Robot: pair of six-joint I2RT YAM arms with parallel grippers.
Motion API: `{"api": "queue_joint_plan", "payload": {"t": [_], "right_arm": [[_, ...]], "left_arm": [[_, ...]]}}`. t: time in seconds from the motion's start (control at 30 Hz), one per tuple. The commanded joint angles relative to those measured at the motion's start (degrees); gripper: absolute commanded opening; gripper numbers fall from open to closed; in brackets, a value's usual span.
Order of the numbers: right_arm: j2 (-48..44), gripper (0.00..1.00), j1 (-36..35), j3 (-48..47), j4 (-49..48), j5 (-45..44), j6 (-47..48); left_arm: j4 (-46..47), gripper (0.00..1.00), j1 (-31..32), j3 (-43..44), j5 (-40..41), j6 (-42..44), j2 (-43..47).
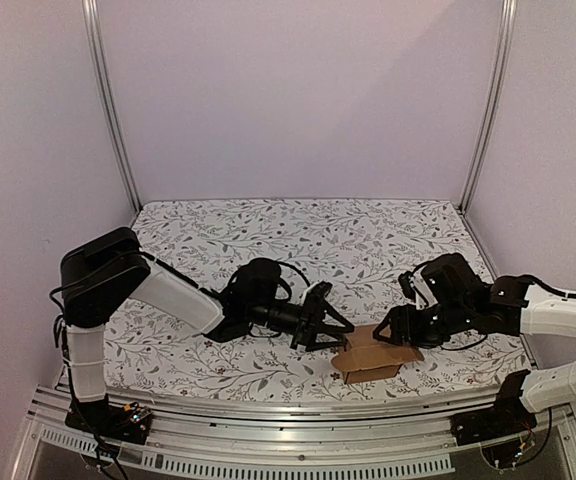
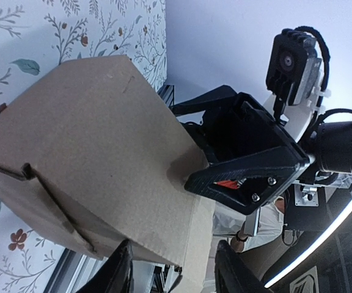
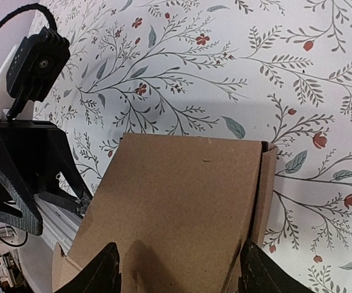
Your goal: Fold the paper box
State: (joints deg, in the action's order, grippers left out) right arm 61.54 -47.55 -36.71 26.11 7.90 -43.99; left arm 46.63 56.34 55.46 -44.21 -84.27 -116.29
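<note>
Soft, even light fills the place; the top view is slightly grainy. Wrist views are bright and sharp, with dim shadows on the plain brown cardboard box (image 3: 182, 195); a white strip lamp (image 2: 310, 246) glares in the left one.

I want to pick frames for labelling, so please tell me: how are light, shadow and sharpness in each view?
Top external: soft even light, slight purple cast, the paper box small and low in detail. Left wrist: box sharp, a bright light strip glares at lower right. Right wrist: box and tablecloth sharp; soft shadow on the box near the right gripper.
</note>
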Motion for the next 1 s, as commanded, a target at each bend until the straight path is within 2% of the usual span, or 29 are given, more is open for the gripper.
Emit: {"api": "queue_joint_plan", "payload": {"t": [0.0,0.3,0.4,0.57,0.87,0.97], "right_arm": [[1.8,0.64,0.4,1.4,-3.9,3.7,-1.6],[2.4,0.52,0.4,2.9,-5.3,4.7,-2.5],[2.4,0.45,0.4,3.3,-5.4,4.5,-2.8],[2.9,0.39,0.4,3.6,-5.7,4.3,-2.9],[3.1,0.36,0.3,3.6,-5.2,3.4,-2.4],[2.8,0.41,0.3,3.5,-3.8,1.8,-1.8]], "left_arm": [[-0.3,0.43,0.1,0.5,-0.2,0.3,-0.3],[-1.9,0.4,0.2,0.4,0.1,1.6,-1.9],[-2.1,0.37,0.2,0.5,0.0,1.9,-2.6],[-3.6,0.3,0.3,0.9,-0.1,2.8,-3.1],[-4.2,0.22,0.3,2.1,-0.4,3.3,-4.0],[-6.1,0.2,0.1,1.7,0.0,5.1,-3.5]]}}
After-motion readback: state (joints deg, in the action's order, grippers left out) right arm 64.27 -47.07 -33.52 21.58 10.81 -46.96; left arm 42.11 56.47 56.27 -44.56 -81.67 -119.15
